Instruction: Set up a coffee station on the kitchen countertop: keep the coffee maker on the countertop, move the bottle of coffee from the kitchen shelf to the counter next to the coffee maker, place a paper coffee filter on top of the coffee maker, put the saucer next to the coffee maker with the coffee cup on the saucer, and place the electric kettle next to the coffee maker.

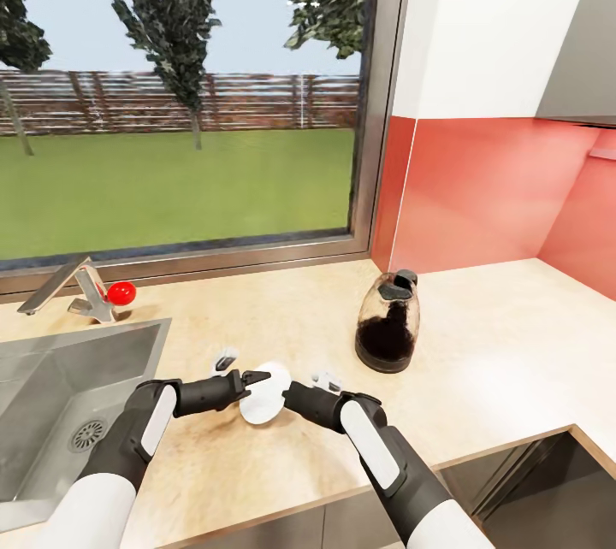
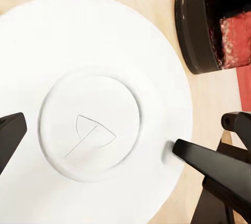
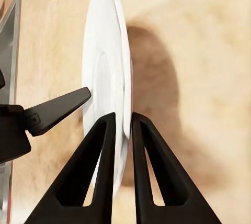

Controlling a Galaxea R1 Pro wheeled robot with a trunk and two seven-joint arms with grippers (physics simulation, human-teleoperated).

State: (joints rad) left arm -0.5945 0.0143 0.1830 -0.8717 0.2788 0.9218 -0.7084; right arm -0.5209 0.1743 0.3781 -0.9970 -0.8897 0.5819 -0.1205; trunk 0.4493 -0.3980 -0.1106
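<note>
Between two tools (image 3: 121,130), one saucer (image 1: 262,404).

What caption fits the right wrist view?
Right gripper fingers pinch the rim of the upright saucer above the countertop.

Pale countertop (image 1: 505,344) with inset sink (image 1: 51,395), electric kettle (image 1: 387,323), perhaps two small white objects (image 1: 226,357).
</note>
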